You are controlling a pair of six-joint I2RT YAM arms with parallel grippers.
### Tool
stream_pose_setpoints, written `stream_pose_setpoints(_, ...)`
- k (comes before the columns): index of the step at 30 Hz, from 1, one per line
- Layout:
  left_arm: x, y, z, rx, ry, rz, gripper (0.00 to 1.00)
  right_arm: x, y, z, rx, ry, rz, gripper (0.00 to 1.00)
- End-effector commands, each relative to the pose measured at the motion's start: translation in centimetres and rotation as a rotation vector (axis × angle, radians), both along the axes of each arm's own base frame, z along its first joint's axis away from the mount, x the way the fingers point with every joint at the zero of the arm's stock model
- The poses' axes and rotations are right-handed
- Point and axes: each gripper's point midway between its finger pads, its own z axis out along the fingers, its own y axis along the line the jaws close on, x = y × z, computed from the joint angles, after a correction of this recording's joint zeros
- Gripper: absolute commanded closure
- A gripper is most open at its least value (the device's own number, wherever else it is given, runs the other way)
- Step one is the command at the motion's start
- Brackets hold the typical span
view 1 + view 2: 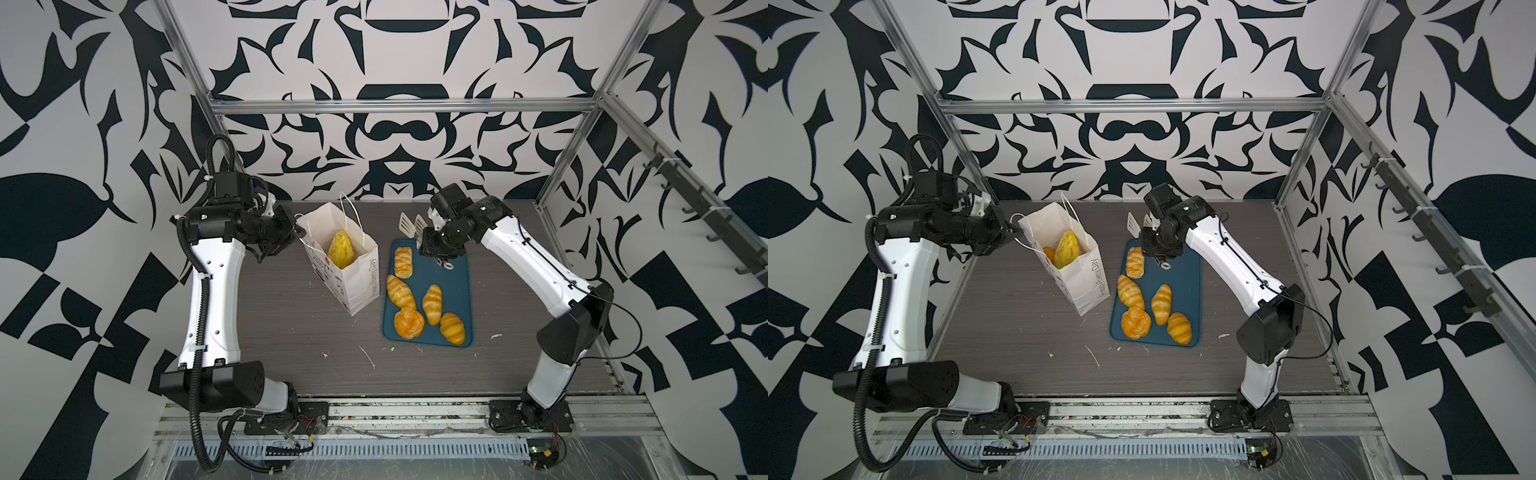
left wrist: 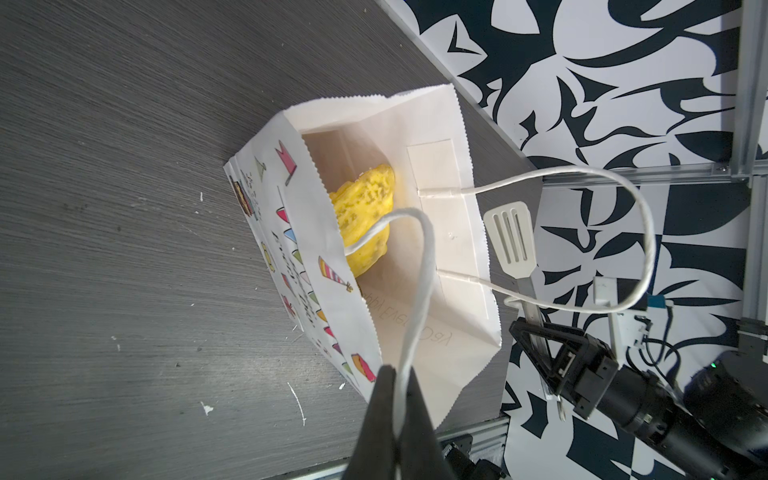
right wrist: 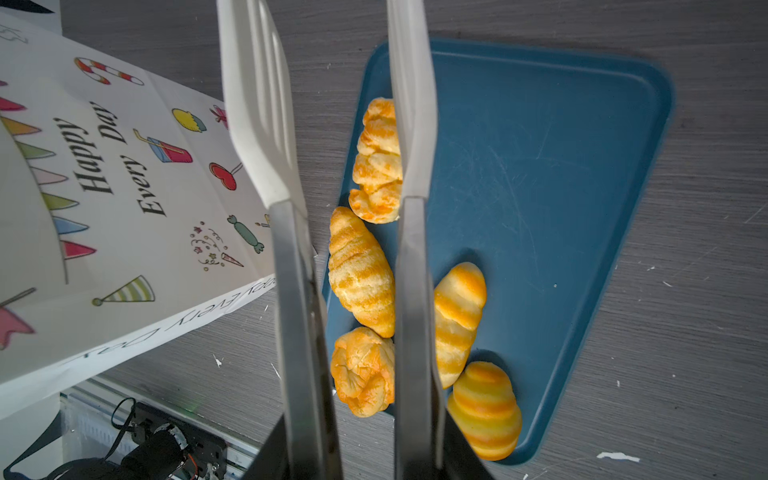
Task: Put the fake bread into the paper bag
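Note the left gripper (image 2: 395,376) clenched on one cord handle (image 2: 422,266) of the paper bag (image 1: 359,276), directly ahead of that hand; read the purpose as pulling the near wall toward the hand to hold the mouth wide and the bag upright on the table (image 1: 291,332). Find the second handle (image 2: 640,232) hanging free beyond the far wall, away from that hand. Locate fake bread (image 1: 340,249) already inside, just past the pinched cord: a yellow loaf (image 2: 365,224) standing on end, plus an orange piece (image 1: 1049,253) beside it in a top view. Note the right gripper (image 1: 434,246) grasping tongs (image 3: 409,124), squeezed only partway, leaving both white blades (image 3: 257,104) apart and empty. Count five pieces below that hand on the blue tray (image 3: 561,166): a lattice pastry (image 3: 376,162) nearest the hand, a croissant (image 3: 359,266), a second croissant (image 3: 459,307), then a round bun (image 3: 361,370) and a third croissant (image 3: 484,411) farthest from it. Treat the tongs as added reach and broad contact for glossy, rounded shapes. Expect the next pick to call for lowering the blades astride one piece, then closing. Mind the bag, close beside the tongs on the side toward the left hand.
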Motion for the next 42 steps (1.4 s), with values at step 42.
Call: stream_pose_setpoints(42, 0.4, 0.3, -0.4, -0.008, 0.023, 0.008, 1.0, -2.7, 1.1, -7.8, -0.035, 0.219, 0.013, 0.55)
